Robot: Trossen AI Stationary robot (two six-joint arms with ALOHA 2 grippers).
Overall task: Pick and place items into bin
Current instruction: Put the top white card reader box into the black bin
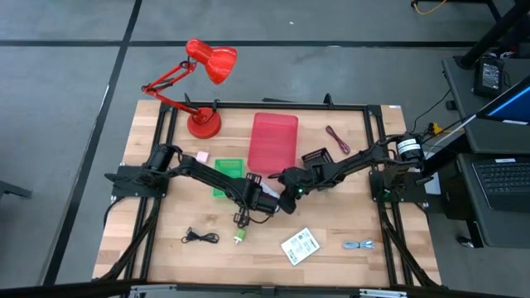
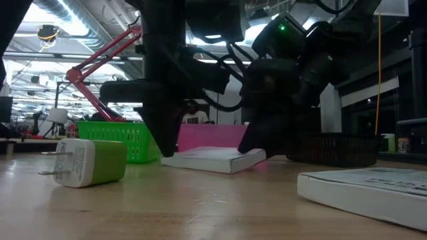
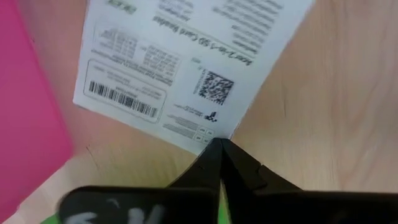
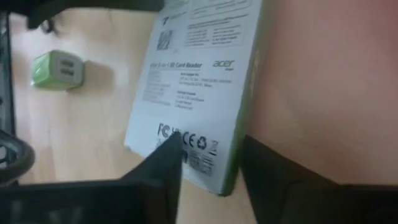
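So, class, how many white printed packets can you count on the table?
2. One packet lies near the table's front edge, right of centre. The other packet lies mid-table beside the pink bin, between both grippers; the arms cover it from above, and might hide more.

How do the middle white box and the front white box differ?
The middle box has the left hand and right hand at it; the front box lies alone. The middle box sits beside the pink bin; the front box is well away. Both are white and printed.
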